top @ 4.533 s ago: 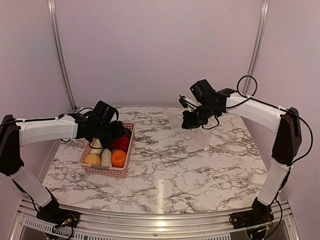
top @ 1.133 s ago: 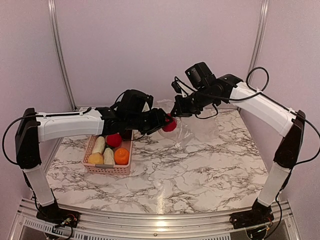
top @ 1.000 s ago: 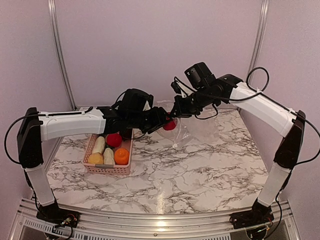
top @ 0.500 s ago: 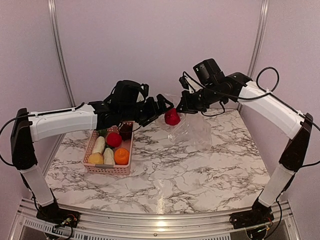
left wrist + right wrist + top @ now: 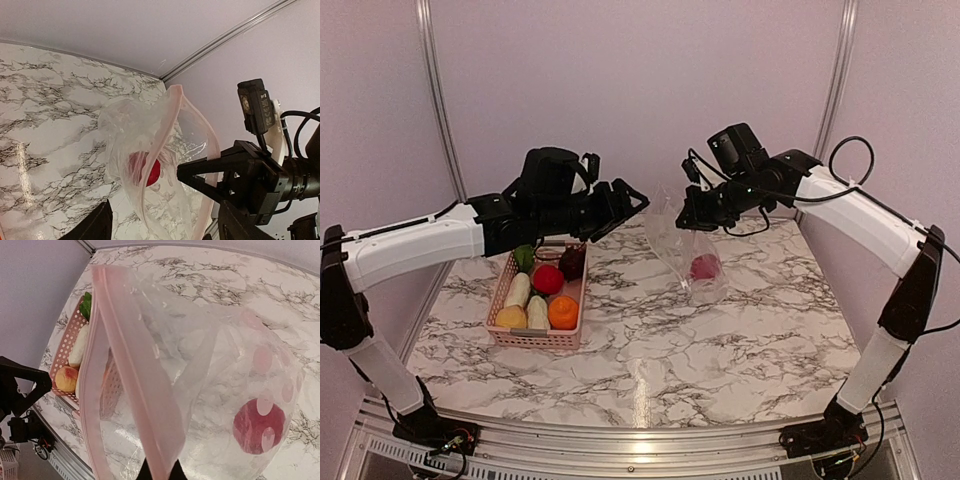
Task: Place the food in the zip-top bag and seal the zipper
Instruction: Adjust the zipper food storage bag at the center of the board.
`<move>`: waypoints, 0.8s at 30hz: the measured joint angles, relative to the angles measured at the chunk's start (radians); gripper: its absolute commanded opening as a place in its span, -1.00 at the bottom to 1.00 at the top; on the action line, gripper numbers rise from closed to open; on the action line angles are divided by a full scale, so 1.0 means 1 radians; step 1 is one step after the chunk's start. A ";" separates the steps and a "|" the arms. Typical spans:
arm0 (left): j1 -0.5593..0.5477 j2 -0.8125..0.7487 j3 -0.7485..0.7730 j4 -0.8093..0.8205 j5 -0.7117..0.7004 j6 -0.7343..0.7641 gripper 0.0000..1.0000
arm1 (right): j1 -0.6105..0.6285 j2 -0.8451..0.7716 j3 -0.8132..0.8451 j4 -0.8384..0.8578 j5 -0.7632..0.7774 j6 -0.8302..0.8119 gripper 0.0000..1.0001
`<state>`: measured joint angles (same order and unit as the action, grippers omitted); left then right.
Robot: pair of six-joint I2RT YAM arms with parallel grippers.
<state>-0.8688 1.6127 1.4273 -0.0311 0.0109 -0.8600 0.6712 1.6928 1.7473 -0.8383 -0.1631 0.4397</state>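
Top external view: right gripper (image 5: pixel 688 216) pinches the zip-top bag (image 5: pixel 672 235) mouth, holding it upright over the desk (image 5: pixel 740 340), one red piece (image 5: pixel 703 267) inside; left gripper (image 5: pixel 626 205) spread, empty; move it to the bag's mouth next, holding the mouth wide.

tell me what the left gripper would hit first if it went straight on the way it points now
Most likely the zip-top bag: its open mouth, held up by the right gripper, sits straight ahead of the left gripper in the wrist view. How far off is hard to judge.
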 measured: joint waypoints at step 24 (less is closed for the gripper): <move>-0.005 0.257 0.190 -0.100 0.068 -0.011 -0.77 | 0.017 0.027 0.097 -0.164 0.183 0.006 -0.99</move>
<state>-0.8734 1.8694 1.6169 -0.1310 0.0792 -0.8715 0.6880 1.7203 1.8439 -1.0027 0.0204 0.4458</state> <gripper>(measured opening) 0.125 0.124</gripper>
